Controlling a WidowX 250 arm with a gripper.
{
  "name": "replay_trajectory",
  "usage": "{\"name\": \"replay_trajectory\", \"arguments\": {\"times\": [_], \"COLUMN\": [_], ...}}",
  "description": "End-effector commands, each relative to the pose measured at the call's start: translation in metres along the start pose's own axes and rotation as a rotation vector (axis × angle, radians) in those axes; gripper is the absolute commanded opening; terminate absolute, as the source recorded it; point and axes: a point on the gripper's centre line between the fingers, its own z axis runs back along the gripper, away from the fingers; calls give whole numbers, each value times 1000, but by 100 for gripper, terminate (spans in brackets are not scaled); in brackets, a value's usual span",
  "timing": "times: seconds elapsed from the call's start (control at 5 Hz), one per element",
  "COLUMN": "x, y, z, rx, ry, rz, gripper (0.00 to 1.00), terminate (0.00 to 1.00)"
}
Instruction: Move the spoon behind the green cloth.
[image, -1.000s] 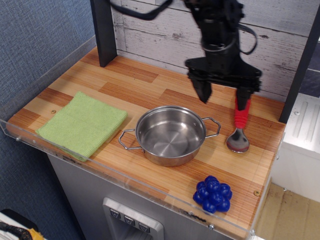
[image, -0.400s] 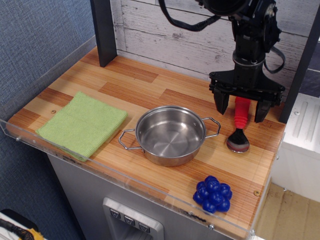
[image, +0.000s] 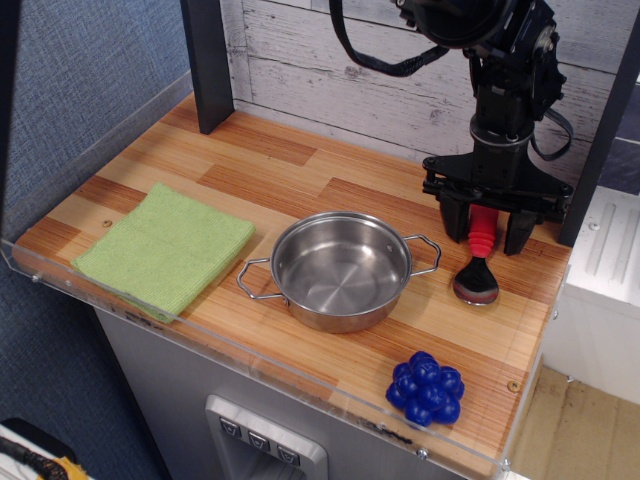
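The spoon lies on the right side of the wooden counter, its shiny bowl (image: 476, 283) toward the front and its ribbed red handle (image: 483, 238) pointing back. My gripper (image: 485, 232) stands low over the handle, one finger on each side, with small gaps to the handle; it is open. The upper end of the handle is hidden by the gripper. The green cloth (image: 165, 248) lies flat at the front left, far from the gripper.
A steel pot (image: 342, 268) with two handles stands mid-counter between cloth and spoon. A blue knobbly ball (image: 425, 388) sits at the front right. A black post (image: 208, 60) rises at the back left, another (image: 600, 140) at the right. A clear low rim (image: 120, 300) edges the front.
The gripper moved right from beside the spoon to straddle its handle, then dropped lower, its fingers a little closer together. The spoon, pot and cloth have not moved.
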Motion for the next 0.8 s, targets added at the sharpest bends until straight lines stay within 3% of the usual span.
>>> {"name": "replay_trajectory", "arguments": {"times": [0.0,0.2,0.4,0.6], "x": [5,4,4,1], "y": [0,2,2,-1], "z": [13,18,27,33], "rx": [40,8,16,-32], "ry": [-60,-59,-72,-75], "rz": [46,60,90,122], "gripper": [0,0,0,0], "terminate": [0,0,0,0]}}
